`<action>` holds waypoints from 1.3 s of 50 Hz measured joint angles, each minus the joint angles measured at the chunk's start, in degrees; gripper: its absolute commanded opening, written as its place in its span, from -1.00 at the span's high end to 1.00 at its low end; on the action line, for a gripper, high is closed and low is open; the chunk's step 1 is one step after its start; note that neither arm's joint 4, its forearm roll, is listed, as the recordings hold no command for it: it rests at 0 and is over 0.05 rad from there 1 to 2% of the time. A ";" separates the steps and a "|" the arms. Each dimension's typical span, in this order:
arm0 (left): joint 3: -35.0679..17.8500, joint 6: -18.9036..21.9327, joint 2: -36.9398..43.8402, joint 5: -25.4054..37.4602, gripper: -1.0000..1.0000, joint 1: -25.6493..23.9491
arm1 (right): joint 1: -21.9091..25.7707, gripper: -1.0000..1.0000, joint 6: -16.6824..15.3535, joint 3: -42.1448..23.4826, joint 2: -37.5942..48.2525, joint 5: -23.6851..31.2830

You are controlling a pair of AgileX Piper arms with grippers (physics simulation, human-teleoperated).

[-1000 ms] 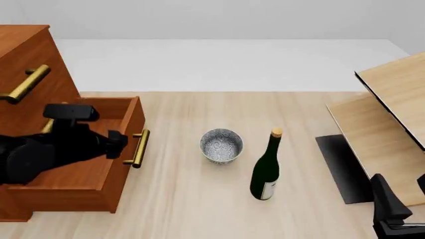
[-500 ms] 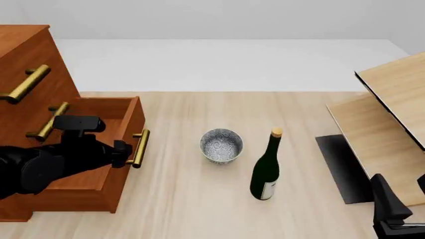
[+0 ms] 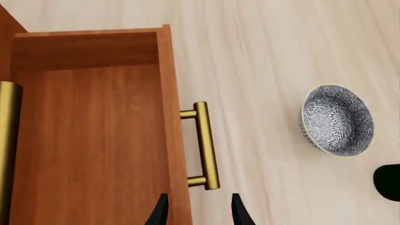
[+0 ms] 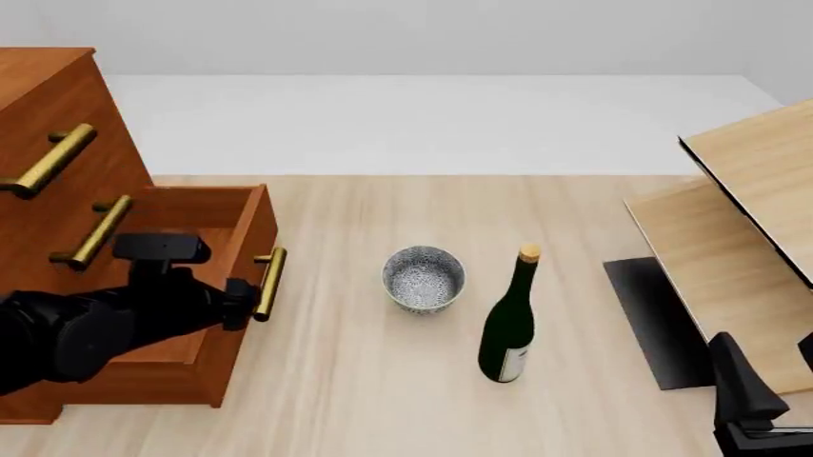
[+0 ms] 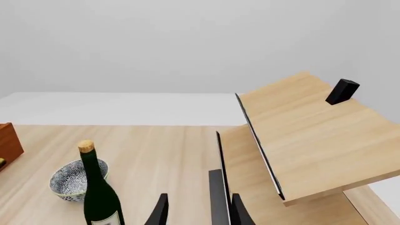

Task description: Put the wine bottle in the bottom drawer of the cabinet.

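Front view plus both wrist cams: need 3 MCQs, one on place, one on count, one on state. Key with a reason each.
1. Where does the wine bottle stand?
A. Inside the bottom drawer
B. On the table, right of the bowl
C. On top of the cabinet

2. How many brass handles show on the cabinet in the front view?
A. One
B. Three
C. Five

3. What state is the bottom drawer in?
A. Pulled out, nothing in the part that shows
B. Shut flush
C. Pulled out, with the bowl in it

Key:
1 B: the bottle is upright on the table, beside the bowl and apart from it.
2 B: one bar on each of the three drawers.
3 A: the left wrist view looks into bare wood, with the left gripper over the drawer's front edge, jaws apart.
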 measured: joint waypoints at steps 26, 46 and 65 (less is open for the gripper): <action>0.51 -1.73 1.00 -1.94 -1.00 -2.18 | -0.02 -1.00 -0.02 0.00 0.00 0.01; 0.14 -2.90 1.65 -2.53 -1.00 -5.27 | -0.08 -1.00 0.06 -0.01 -0.01 -0.01; -0.30 -4.67 1.82 -2.23 -1.00 -6.35 | -0.12 -1.00 0.15 -0.03 -0.01 0.01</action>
